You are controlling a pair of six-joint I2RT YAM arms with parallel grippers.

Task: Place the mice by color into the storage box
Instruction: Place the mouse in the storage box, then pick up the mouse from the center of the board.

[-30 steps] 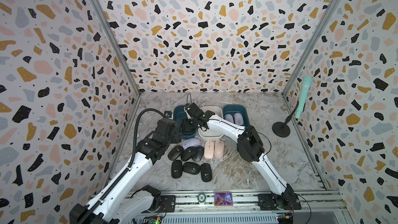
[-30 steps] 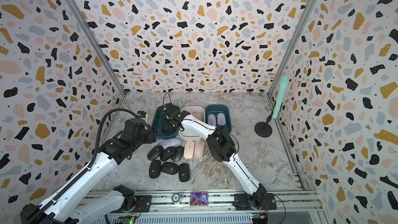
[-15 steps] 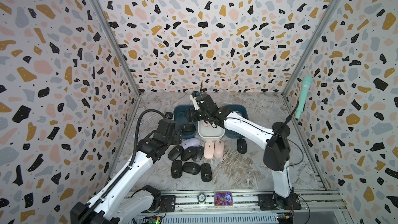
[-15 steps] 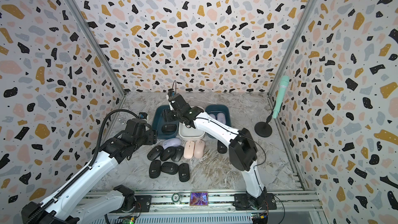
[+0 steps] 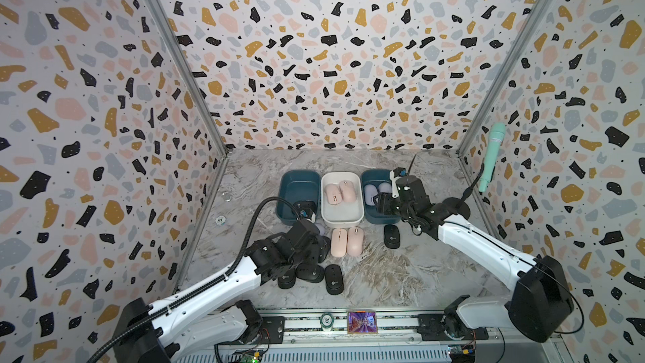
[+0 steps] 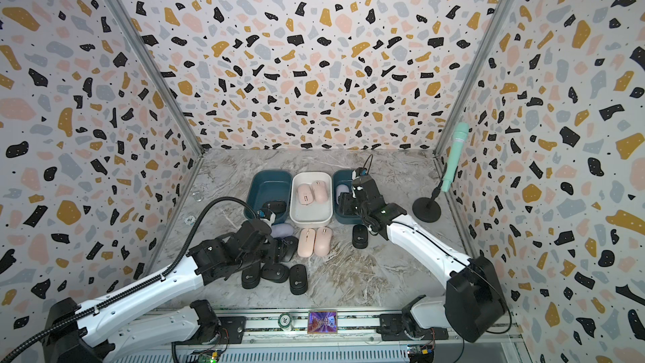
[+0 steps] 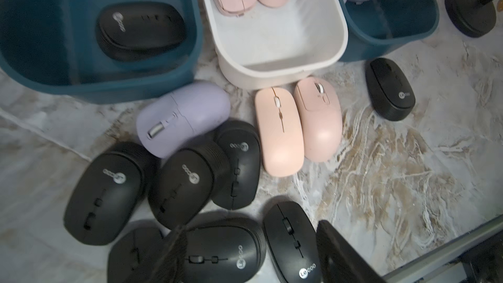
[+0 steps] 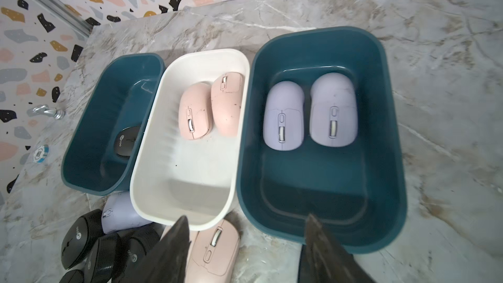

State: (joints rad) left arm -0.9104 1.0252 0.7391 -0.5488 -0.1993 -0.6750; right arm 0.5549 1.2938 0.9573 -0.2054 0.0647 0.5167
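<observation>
- Left tool (image 7: 251,225) gapes empty just above the black mice (image 7: 187,183): probably light, hard, slick shells, so pinch across the flanks.
- Right tool (image 8: 246,216) spread, empty, storage boxes (image 8: 190,175) just ahead.

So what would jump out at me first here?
At the back, a white bin between two teal bins holds two pink mice. A huddle of black mice lies in front of them, and a mint microphone stands by the right wall.
</observation>
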